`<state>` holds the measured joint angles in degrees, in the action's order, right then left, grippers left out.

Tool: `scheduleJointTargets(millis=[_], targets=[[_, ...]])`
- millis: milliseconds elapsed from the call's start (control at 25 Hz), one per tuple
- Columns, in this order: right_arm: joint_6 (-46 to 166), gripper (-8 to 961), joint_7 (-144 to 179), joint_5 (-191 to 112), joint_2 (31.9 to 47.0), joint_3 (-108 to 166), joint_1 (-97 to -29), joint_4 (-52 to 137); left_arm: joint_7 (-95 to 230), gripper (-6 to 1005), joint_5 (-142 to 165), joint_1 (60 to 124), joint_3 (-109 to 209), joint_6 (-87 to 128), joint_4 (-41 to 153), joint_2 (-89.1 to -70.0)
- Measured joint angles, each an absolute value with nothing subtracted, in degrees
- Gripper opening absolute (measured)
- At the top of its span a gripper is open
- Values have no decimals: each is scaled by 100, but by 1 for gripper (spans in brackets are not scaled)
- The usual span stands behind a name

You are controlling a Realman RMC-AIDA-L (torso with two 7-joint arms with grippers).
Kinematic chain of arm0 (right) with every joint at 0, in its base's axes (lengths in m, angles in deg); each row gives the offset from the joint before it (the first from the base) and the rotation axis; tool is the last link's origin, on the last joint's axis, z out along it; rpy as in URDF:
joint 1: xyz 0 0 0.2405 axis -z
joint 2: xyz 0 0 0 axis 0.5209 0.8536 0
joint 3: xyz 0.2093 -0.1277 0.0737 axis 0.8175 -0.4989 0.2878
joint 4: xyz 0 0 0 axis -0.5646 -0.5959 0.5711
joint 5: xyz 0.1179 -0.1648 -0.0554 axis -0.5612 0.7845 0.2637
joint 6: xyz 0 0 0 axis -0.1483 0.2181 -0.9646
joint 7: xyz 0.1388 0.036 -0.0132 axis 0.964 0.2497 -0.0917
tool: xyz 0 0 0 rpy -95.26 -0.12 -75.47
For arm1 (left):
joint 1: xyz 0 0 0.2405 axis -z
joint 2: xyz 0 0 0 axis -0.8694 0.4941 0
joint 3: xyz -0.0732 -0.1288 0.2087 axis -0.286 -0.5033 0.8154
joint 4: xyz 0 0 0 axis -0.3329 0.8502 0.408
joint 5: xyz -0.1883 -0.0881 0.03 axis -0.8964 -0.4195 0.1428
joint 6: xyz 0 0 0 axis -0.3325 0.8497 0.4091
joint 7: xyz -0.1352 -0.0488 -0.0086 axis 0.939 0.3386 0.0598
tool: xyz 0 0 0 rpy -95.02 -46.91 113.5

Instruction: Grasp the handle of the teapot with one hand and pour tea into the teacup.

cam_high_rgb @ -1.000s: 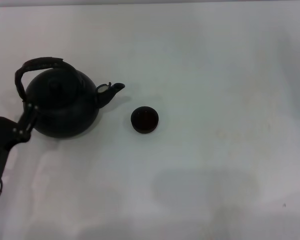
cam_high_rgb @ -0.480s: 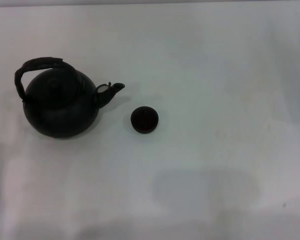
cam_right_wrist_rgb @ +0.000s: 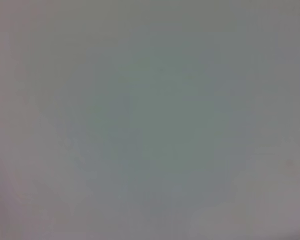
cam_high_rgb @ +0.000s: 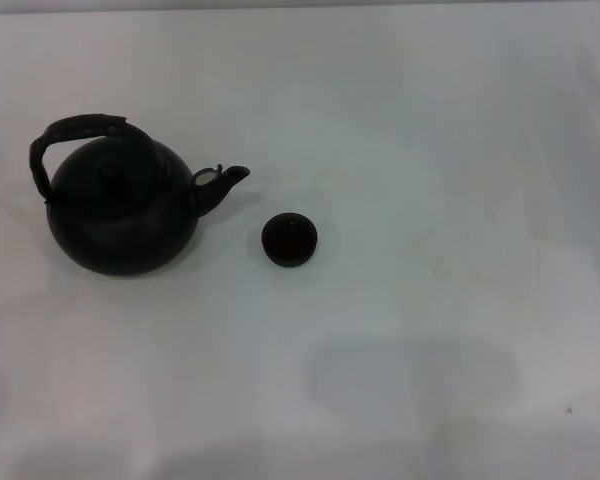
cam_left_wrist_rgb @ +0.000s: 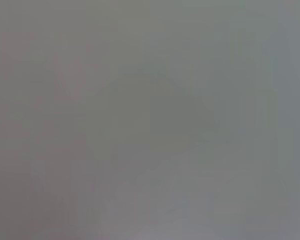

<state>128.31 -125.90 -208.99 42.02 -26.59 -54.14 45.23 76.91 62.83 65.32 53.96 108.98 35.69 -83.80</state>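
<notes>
White table [cam_high_rgb: 430, 150]: 1 teapot [cam_high_rgb: 120, 215] upright, 1 teacup [cam_high_rgb: 289, 240] beside spout.

Neither arm shows in the head view: no part of the left arm appears along the left edge or lower left corner of the frame, and no part of the right arm appears along the right edge or lower right. Neither gripper shows anywhere in that frame. The left wrist view is a flat grey field from edge to edge, with none of that arm's fingers or wrist housing in it. The right wrist view is likewise a plain grey field, with no fingers of its own. Pose and finger state of both grippers cannot be read.
</notes>
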Motion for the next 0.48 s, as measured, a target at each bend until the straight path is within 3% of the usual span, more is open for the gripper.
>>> scheduleJointTargets(millis=[480], targets=[[12879,825,-12576,-20900,4203,-2700,-5408,4523,7693,887,6278,6875,5398,10290,3681,-8375]])
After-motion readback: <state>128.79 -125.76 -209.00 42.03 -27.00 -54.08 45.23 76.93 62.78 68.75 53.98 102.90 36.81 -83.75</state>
